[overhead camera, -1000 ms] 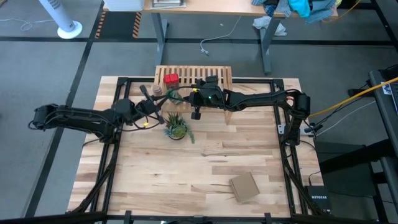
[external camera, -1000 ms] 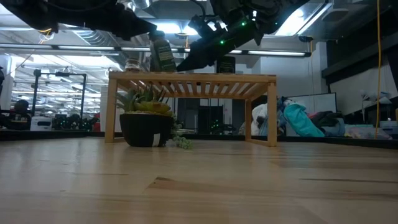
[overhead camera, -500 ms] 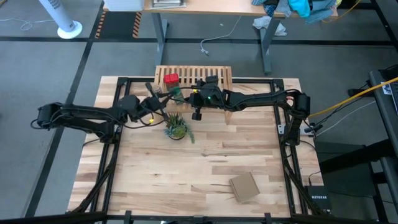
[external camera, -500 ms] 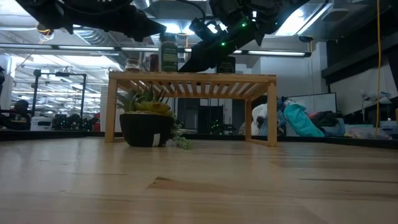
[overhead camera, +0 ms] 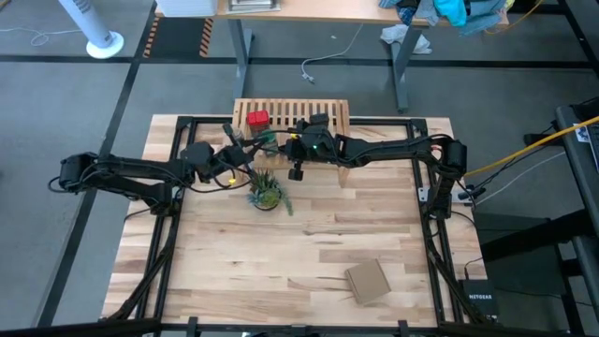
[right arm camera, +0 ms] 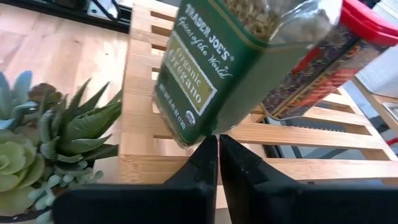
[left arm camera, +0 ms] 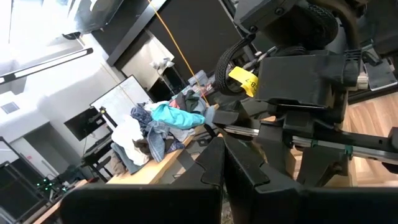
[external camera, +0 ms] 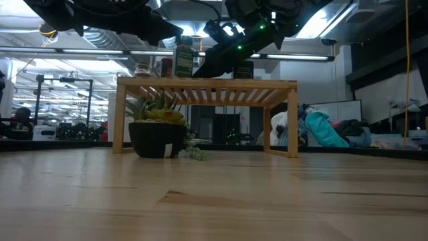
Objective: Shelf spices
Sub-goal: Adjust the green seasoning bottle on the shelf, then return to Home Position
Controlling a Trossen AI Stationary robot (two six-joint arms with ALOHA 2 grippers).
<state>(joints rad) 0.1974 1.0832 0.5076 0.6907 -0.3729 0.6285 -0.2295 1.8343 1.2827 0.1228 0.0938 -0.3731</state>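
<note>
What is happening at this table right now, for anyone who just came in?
Both arms are working at the shelf, stocking it with spices. The left end effector and right end effector meet at its left front, both with fingers together, close to the green oregano jar at the shelf's top. Which one is moving the jar is unclear. A red tin already sits on the shelf.

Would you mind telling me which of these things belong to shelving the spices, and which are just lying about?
Belong to the job: the shelf, the red tin, the oregano jar, the dark tin, the small clear jar.

Just lying about: the potted plant in front of the shelf, the flat cardboard piece.
</note>
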